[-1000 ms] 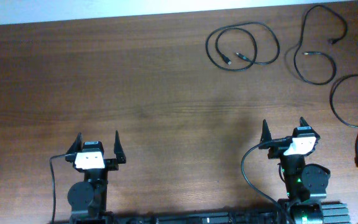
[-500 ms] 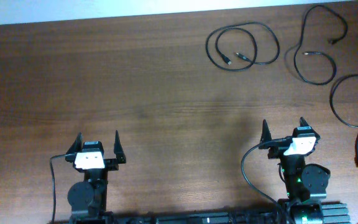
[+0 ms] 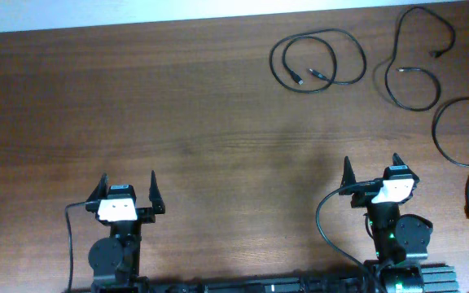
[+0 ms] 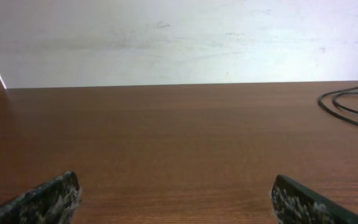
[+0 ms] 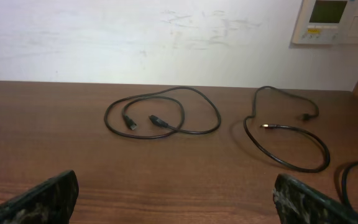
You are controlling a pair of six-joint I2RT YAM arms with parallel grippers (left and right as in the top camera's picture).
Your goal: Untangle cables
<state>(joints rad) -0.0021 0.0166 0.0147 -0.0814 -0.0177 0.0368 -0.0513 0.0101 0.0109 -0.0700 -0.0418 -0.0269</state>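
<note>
Far right on bench (image 3: 177,122), count 3 cables (image 3: 319,75), none crossing; w/ left pincer (image 3: 127,185) & right pincer (image 3: 370,169) both released, empty, verify separation before reaching.

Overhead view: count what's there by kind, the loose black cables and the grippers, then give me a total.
Loose black cables: 3 (coiled cable, S-shaped cable, right-edge cable)
Grippers: 2 (left gripper, right gripper), both open
Total: 5
</note>
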